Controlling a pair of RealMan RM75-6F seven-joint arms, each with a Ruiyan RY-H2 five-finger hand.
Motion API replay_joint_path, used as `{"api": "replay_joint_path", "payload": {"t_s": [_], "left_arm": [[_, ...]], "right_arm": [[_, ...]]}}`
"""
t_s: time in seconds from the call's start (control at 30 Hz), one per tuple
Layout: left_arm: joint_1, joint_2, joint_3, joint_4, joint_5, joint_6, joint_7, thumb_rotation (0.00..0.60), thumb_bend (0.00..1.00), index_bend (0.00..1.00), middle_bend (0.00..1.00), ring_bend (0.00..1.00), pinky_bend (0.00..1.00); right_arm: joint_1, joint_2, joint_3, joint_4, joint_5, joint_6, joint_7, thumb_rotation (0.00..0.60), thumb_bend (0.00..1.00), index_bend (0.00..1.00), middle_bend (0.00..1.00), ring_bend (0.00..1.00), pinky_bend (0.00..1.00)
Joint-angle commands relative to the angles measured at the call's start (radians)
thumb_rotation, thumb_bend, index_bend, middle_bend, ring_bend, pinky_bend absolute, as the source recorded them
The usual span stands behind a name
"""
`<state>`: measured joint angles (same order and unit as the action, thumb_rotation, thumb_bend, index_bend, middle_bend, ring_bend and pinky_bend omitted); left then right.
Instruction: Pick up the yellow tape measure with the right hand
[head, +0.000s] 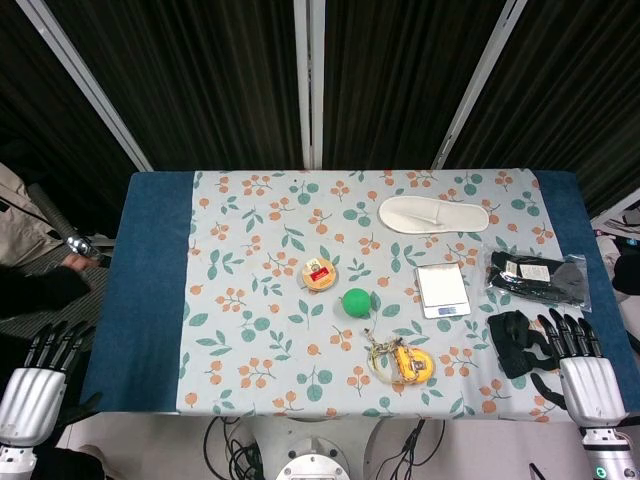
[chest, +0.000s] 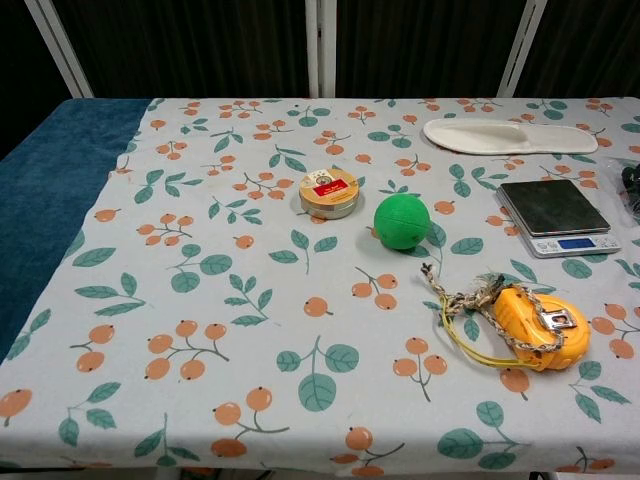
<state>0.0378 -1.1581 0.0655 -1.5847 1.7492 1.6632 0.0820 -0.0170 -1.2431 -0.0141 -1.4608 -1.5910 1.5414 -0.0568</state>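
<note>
The yellow tape measure (head: 410, 363) lies near the table's front edge, right of centre, with a braided cord and yellow loop trailing to its left; the chest view shows the tape measure (chest: 538, 326) at lower right. My right hand (head: 583, 370) hovers at the table's front right corner, fingers straight and apart, holding nothing, well right of the tape measure. My left hand (head: 38, 385) hangs off the table's front left corner, fingers extended and empty. Neither hand shows in the chest view.
A green ball (head: 356, 302) and a round tin (head: 319, 273) sit behind the tape measure. A small digital scale (head: 442, 290), a white slipper (head: 432, 214), a black packaged item (head: 535, 279) and a black strap (head: 516, 342) lie to the right.
</note>
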Motion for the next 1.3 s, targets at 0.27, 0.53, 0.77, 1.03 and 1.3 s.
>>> {"api": "replay_joint_path", "payload": {"t_s": [0.27,0.53,0.77,1.03,1.3], "left_arm": [[0.000,-0.002,0.001,-0.001,0.002,0.000,0.002,0.600,0.05,0.11,0.08,0.00,0.03],[0.002,-0.002,0.003,-0.003,0.005,0.004,0.007,0.600,0.05,0.11,0.09,0.00,0.03],[0.003,-0.001,0.002,-0.003,0.002,0.004,0.005,0.600,0.05,0.11,0.08,0.00,0.03],[0.001,-0.001,-0.001,0.000,-0.002,0.003,0.001,0.600,0.05,0.11,0.08,0.00,0.03],[0.008,0.001,0.000,0.008,-0.008,0.012,-0.013,0.600,0.05,0.11,0.08,0.00,0.03]], "right_arm": [[0.000,-0.001,-0.004,0.002,-0.005,-0.002,-0.001,0.600,0.15,0.00,0.00,0.00,0.00],[0.016,-0.003,-0.025,-0.020,-0.046,-0.021,-0.033,0.600,0.15,0.00,0.00,0.00,0.00],[0.079,0.005,-0.071,-0.106,-0.110,-0.146,-0.155,0.600,0.15,0.00,0.00,0.00,0.00],[0.182,-0.008,-0.067,-0.236,-0.103,-0.338,-0.333,0.600,0.15,0.00,0.00,0.00,0.00],[0.269,-0.081,-0.019,-0.283,0.016,-0.501,-0.524,0.600,0.15,0.00,0.00,0.00,0.00]]}}
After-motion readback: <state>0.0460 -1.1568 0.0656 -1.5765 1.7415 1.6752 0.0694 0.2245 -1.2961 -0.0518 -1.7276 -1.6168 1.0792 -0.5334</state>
